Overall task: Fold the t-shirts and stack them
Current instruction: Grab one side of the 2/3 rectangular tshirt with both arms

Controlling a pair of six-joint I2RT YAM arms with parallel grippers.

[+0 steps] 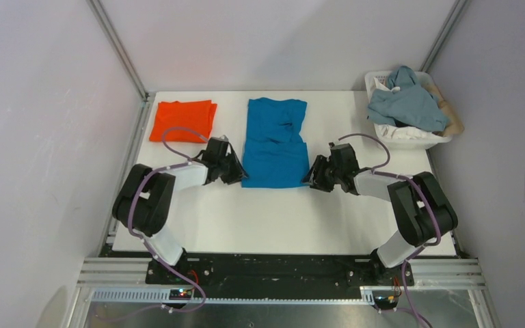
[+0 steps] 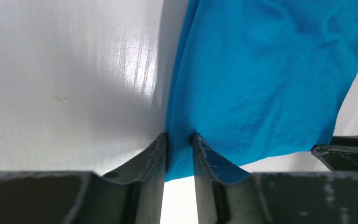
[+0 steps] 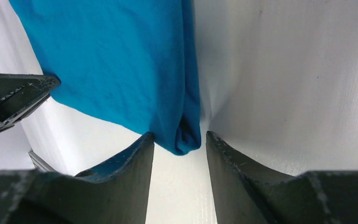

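A white table (image 1: pixel 280 219) fills the overhead view. A blue t-shirt (image 1: pixel 275 140), folded into a long strip, lies at upper centre. A smaller folded orange t-shirt (image 1: pixel 183 120) lies at upper left, apart from it. A white basket (image 1: pixel 417 142) of clothes sits at upper right. The left gripper (image 2: pixel 179 137) is narrow, pinching the blue shirt's lower-left corner. The right gripper (image 3: pixel 180 137) straddles the lower-right corner with its jaws partly apart, the cloth touching one finger only.
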